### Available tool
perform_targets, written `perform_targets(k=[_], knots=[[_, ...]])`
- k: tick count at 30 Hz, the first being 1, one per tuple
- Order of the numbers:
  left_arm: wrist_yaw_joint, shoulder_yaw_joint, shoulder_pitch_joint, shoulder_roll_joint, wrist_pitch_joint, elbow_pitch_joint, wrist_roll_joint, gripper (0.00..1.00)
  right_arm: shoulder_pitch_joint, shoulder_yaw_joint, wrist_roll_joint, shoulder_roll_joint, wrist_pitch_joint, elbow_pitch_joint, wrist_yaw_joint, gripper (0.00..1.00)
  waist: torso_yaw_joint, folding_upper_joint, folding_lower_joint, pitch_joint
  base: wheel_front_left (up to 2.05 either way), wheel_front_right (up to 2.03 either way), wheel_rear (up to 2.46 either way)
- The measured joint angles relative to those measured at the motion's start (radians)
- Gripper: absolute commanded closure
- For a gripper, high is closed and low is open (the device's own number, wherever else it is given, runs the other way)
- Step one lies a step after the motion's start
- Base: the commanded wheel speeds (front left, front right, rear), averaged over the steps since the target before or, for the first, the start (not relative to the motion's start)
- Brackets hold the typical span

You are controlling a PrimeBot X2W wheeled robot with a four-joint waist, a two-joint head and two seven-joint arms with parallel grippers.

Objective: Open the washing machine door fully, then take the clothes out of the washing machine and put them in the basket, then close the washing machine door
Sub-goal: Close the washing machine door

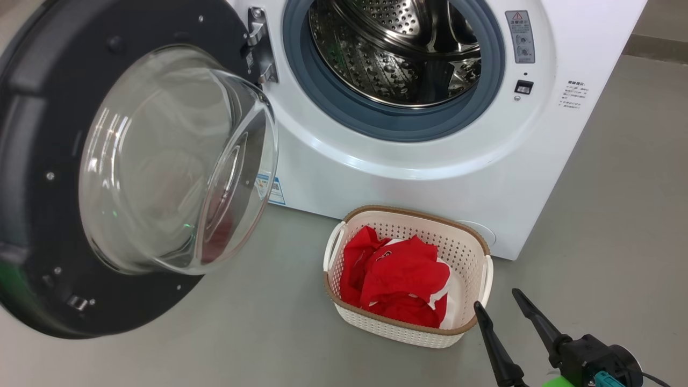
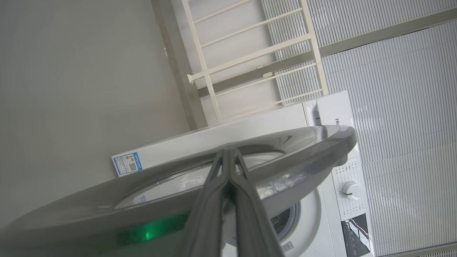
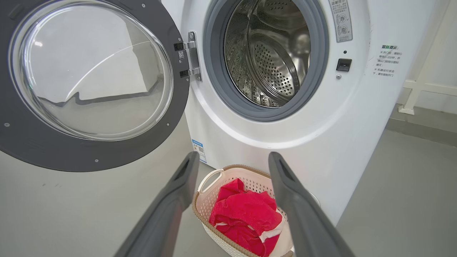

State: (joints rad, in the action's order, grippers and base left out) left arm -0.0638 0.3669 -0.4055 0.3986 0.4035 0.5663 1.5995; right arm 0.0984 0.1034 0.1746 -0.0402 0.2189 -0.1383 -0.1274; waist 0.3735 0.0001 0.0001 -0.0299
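Clothes (image 1: 403,274) in basket (image 1: 465,250), door (image 1: 32,134) swung out, L claw (image 2: 228,151) pinched, empty, R claw (image 1: 495,298) spread, empty

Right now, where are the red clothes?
In the head view the clothes lie inside the basket on the floor, before the washing machine, right of its open door.

Item, our right gripper (image 1: 496,299): two long black fingers (image 1: 493,341) tapering to blunt points, each with a shallow slot near the tip. They sit in a black block housing (image 1: 583,360) with a bright green part (image 1: 559,382), a teal connector (image 1: 608,379) and a thin black cable (image 1: 656,379). Item, our left gripper (image 2: 227,153): two slim grey fingers, smooth, narrowing to points.
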Motion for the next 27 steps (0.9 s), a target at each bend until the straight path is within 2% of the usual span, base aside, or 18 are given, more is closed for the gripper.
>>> perform_targets(k=[9,17,27], knots=[[0.003,-0.004,0.083,-0.013,0.111,-0.106,0.057,1.0,0.0,-0.004,0.0,0.0,0.0,0.0,0.0,0.0,-0.002,0.0,-0.0001,-0.008,0.0,0.0,0.0],[0.029,-0.025,0.152,-0.042,0.201,-0.21,0.098,1.0,-0.007,-0.004,0.0,0.0,0.001,0.0,0.0,0.0,-0.011,0.0,0.0,-0.016,0.0,0.0,0.0],[0.037,-0.045,0.213,-0.073,0.276,-0.33,0.136,1.0,-0.02,-0.007,0.0,0.0,0.006,-0.001,0.0,0.0,-0.034,0.0,0.0,-0.023,0.0,0.0,0.0]])
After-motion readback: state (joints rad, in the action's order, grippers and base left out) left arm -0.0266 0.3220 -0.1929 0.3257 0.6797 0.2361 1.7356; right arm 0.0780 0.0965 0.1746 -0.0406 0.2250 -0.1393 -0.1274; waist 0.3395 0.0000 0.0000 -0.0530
